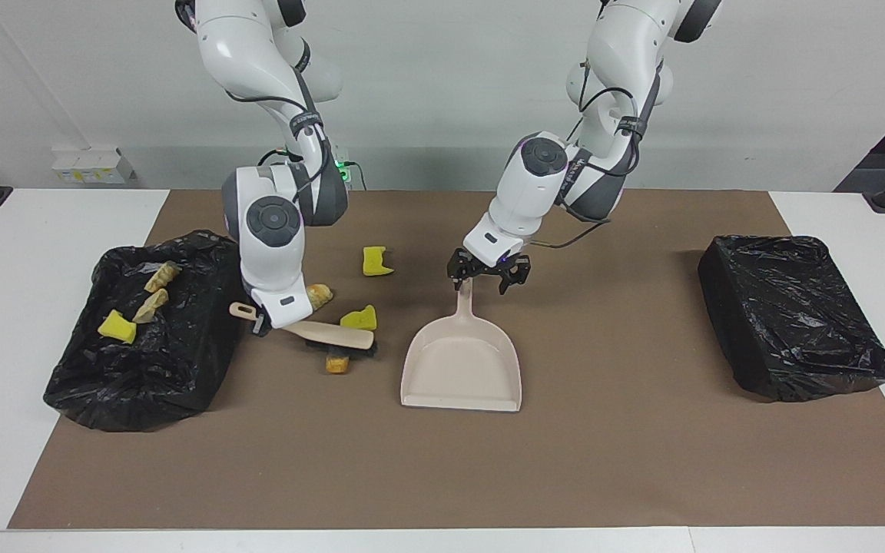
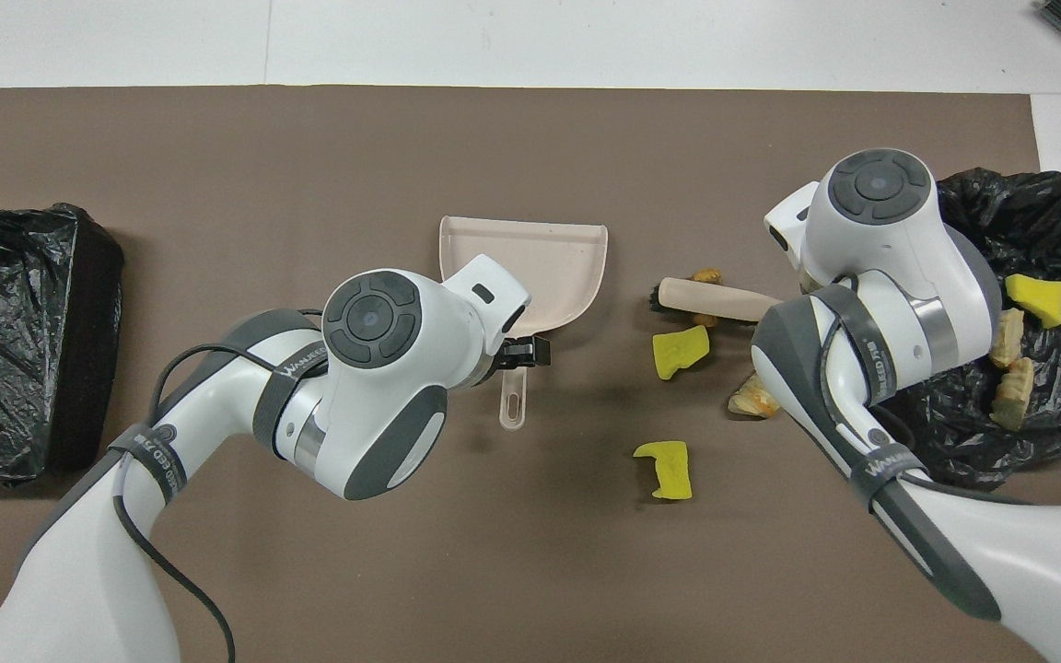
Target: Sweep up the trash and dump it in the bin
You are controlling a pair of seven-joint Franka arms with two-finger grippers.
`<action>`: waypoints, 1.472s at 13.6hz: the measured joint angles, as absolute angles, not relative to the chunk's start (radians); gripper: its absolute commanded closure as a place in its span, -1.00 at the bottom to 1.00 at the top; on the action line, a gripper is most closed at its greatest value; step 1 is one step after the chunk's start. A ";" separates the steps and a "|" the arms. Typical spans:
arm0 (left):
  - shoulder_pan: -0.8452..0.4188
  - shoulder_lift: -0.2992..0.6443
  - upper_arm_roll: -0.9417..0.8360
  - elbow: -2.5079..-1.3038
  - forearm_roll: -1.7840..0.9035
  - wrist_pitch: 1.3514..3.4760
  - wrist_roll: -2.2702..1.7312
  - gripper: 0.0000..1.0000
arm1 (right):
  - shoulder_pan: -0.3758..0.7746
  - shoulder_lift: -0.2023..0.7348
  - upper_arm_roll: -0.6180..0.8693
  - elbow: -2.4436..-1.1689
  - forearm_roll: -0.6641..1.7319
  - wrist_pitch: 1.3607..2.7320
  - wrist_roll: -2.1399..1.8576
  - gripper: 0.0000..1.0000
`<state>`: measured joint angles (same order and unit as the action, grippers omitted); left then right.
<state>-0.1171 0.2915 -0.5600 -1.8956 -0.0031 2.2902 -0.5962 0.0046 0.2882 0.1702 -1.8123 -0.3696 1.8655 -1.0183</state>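
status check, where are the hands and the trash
Right hand shut on brush, bristles on a brown lump. Left hand open over dustpan handle. Four trash pieces still on mat.
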 measured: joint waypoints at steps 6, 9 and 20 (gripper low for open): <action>-0.185 0.328 -0.565 -1.903 0.214 2.290 -0.712 -1.00 | -0.008 0.194 0.170 -1.820 -0.337 1.829 -1.016 1.00; -0.194 0.368 -0.563 -1.865 0.265 2.288 -0.742 -0.25 | -0.010 0.211 0.169 -1.820 -0.337 1.951 -1.003 1.00; -0.168 0.358 -0.560 -1.829 0.272 2.204 -0.569 1.00 | -0.045 0.273 0.164 -1.922 -0.380 1.981 -0.926 1.00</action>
<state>-0.1681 0.3582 -0.5601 -1.8288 0.2723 2.2042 -0.5687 -0.0448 0.2732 0.1641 -1.9225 -0.3799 1.9814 -0.9256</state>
